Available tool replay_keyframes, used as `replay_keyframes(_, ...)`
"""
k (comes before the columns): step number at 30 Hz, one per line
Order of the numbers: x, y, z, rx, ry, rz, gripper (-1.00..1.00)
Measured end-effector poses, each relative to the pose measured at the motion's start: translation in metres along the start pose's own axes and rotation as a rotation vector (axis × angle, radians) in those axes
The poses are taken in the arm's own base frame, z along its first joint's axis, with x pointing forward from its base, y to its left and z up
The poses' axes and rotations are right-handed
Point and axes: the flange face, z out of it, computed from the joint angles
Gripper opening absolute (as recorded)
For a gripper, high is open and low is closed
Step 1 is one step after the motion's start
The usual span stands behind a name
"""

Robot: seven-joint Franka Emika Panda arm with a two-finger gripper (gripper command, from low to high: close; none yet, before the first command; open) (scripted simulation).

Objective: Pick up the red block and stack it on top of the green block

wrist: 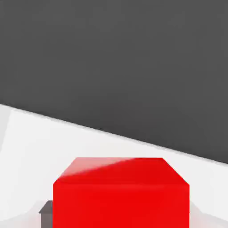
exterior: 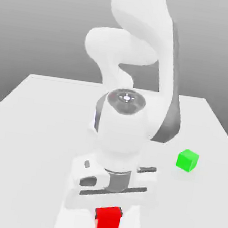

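The red block [exterior: 107,220] is held just above the white table near its front edge, directly under the hand. My gripper [exterior: 108,211] is lowered over it and shut on it. In the hand view the red block [wrist: 120,193] looms very close, with a dark fingertip [wrist: 46,208] against its side. The green block [exterior: 187,160] stands alone on the table toward the exterior view's right, farther back than the red one and well apart from the hand.
The white table [exterior: 33,125] spreads wide to either side of the arm. The arm's bulky white links [exterior: 140,48] rise over the middle of the table, behind the hand. A grey backdrop lies beyond the table's far edge.
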Motion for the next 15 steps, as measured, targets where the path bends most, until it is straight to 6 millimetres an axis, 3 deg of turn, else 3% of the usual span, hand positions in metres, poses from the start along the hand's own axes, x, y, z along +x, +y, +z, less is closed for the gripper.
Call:
replay_keyframes(3, -0.045, -0.033, -0.015, 0.011, -0.008, -0.136, -1.0)
replay_keyframes(6, -0.113, -0.074, -0.025, 0.019, -0.016, -0.337, -1.0)
replay_keyframes(8, -0.158, -0.09, -0.03, 0.022, -0.02, -0.461, -1.0)
replay_keyframes(11, -0.214, -0.099, -0.036, 0.023, -0.023, -0.621, -1.0)
replay_keyframes(15, -0.283, -0.095, -0.042, 0.019, -0.021, -0.825, -1.0)
